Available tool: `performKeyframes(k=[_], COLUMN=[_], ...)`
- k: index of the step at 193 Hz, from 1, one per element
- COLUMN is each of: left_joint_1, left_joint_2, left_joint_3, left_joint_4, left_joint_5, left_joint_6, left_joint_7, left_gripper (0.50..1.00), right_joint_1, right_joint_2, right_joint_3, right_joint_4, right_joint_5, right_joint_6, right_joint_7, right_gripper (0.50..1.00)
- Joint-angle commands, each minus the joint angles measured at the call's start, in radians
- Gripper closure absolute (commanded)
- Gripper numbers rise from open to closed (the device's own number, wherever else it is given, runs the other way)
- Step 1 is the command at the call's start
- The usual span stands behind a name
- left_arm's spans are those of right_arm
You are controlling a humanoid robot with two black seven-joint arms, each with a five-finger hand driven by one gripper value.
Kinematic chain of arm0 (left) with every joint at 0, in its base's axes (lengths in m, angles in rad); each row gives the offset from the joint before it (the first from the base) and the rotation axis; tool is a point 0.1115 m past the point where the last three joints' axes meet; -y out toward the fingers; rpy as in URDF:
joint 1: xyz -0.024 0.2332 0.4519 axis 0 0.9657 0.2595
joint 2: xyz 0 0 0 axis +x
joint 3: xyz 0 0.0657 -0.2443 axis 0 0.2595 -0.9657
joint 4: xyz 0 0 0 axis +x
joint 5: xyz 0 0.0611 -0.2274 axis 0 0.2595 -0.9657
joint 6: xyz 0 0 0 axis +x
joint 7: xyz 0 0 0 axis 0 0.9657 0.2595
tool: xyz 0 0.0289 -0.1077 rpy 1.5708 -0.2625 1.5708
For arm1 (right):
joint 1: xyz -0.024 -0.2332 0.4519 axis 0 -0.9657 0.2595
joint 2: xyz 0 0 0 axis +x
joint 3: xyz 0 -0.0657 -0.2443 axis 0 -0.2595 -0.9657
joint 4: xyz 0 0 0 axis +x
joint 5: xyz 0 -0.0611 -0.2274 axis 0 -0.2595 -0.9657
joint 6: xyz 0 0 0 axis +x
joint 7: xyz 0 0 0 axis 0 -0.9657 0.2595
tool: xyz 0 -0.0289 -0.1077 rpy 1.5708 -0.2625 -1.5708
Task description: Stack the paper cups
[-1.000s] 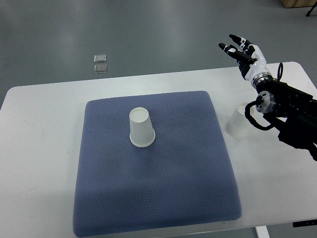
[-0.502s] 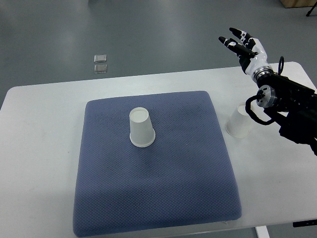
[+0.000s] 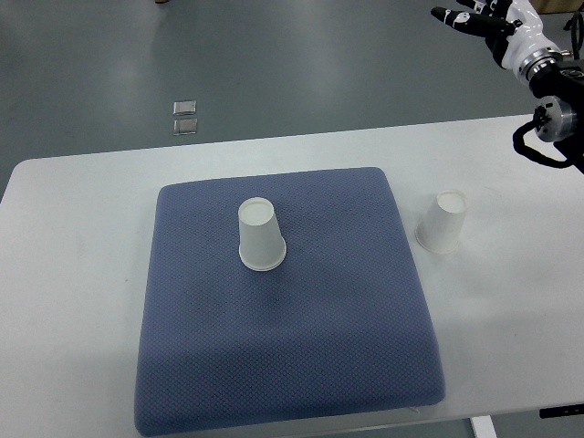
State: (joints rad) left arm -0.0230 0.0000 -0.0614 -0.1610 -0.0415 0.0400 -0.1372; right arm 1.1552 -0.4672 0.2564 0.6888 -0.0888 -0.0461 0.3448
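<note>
sitting upside down near the middle of the blue mat (image 3: 292, 365), one paper cup (image 3: 260, 235) rests with its rim on the fabric. a second paper cup (image 3: 443, 222), also upside down, stands on the bare white table (image 3: 73, 237) just beside the mat's right edge, well apart from the first. the right hand (image 3: 493, 20) shows at the top right corner, over the grey floor (image 3: 301, 64) beyond the table's far edge, its dark-tipped fingers (image 3: 452, 15) spread and holding nothing, far from both cups. two small square plates (image 3: 185, 117) lie on the floor.
</note>
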Motion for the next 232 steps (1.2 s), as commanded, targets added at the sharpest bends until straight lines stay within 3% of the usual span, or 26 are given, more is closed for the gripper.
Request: performKeyframes(k=[1, 44, 85, 108, 152, 232], left_joint_1=[0.000, 0.000, 0.000, 0.000, 0.000, 0.000], left_joint_2=[0.000, 0.000, 0.000, 0.000, 0.000, 0.000], left_joint_3=[0.000, 0.000, 0.000, 0.002, 0.000, 0.000], left_joint_4=[0.000, 0.000, 0.000, 0.000, 0.000, 0.000], left_joint_5=[0.000, 0.000, 0.000, 0.000, 0.000, 0.000], left_joint_6=[0.000, 0.000, 0.000, 0.000, 0.000, 0.000], left_joint_7=[-0.001, 0.001, 0.001, -0.001, 0.001, -0.001], left_gripper=[0.500, 0.500, 0.500, 0.500, 0.500, 0.500], right_joint_1=[0.038, 0.164, 0.261, 0.285, 0.276, 0.170], right_joint_2=[-0.044, -0.162, -0.295, -0.343, -0.355, -0.318], right_joint_3=[-0.051, -0.229, -0.246, -0.246, -0.252, -0.341], right_joint_4=[0.055, 0.120, 0.198, 0.251, 0.344, 0.406], right_joint_5=[-0.109, -0.342, -0.673, -0.853, -1.109, -1.332], right_joint_6=[0.034, 0.190, 0.406, 0.466, 0.485, 0.356], right_joint_7=[-0.012, -0.010, -0.003, 0.002, 0.003, 0.019], right_gripper=[0.589, 0.589, 0.589, 0.589, 0.589, 0.593])
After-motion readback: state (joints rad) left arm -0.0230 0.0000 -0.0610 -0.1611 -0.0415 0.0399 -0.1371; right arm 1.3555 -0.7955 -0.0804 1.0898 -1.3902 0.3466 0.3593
